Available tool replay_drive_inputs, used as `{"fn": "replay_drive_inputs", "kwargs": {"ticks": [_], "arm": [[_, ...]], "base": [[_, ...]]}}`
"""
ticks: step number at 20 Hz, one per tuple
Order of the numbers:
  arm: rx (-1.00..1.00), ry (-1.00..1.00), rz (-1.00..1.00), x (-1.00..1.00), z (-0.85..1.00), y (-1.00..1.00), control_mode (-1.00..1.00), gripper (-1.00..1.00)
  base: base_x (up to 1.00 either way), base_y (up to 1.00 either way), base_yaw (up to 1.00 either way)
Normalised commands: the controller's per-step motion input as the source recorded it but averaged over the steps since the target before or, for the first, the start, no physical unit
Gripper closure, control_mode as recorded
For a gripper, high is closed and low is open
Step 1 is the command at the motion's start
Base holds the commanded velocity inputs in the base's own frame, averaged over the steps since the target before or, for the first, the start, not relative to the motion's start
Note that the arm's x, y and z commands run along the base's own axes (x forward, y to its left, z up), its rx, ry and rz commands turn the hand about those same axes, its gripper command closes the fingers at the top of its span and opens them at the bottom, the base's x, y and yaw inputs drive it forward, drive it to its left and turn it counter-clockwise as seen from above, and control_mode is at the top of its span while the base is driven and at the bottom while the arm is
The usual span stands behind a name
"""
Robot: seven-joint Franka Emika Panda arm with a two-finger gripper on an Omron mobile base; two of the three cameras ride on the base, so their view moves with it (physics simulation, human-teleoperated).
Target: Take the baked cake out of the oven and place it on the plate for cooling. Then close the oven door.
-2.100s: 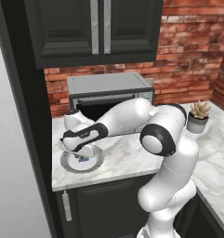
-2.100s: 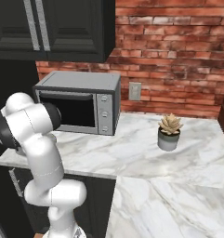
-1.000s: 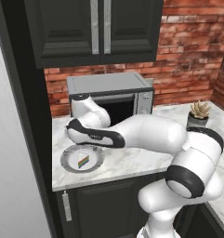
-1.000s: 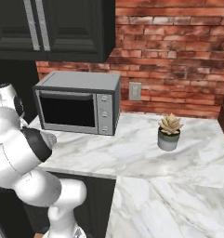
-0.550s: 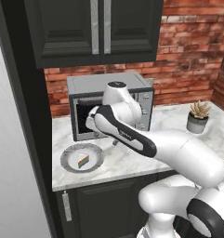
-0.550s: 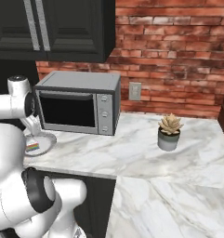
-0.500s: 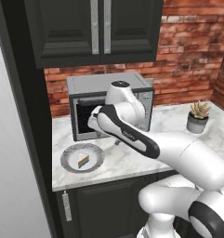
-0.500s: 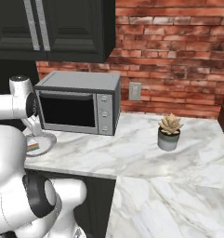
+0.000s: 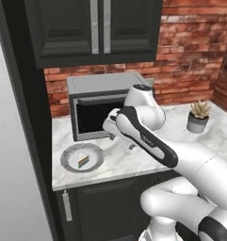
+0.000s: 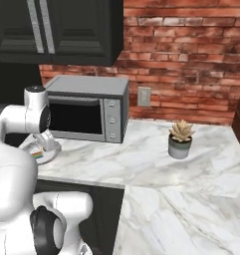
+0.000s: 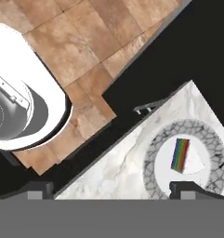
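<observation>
resting on the plate (image 9: 68, 162), the cake (image 9: 83, 161) lies apart from the wide-open, empty gripper (image 11: 111, 188), toward one fingertip.

In the right base view the robot's white arm (image 10: 22, 124) hides only part of that round pale plate (image 10: 51, 147), and the rainbow-striped cake slice (image 10: 38, 155) shows.
</observation>
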Motion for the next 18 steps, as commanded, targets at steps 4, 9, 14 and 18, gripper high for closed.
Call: {"fn": "replay_drive_inputs", "kwargs": {"ticks": [4, 9, 14, 18], "arm": [[0.0, 0.0, 0.0, 0.0, 0.0, 0.0, 1.0, -1.0], [0.0, 0.0, 0.0, 0.0, 0.0, 0.0, 1.0, -1.0], [0.0, 0.0, 0.0, 0.0, 0.0, 0.0, 1.0, -1.0], [0.0, 0.0, 0.0, 0.0, 0.0, 0.0, 1.0, -1.0]], "base": [[-1.0, 0.31, -0.02], [-1.0, 0.49, 0.18], [-0.71, 0.51, 0.67], [0.03, 0.49, 0.67]]}}
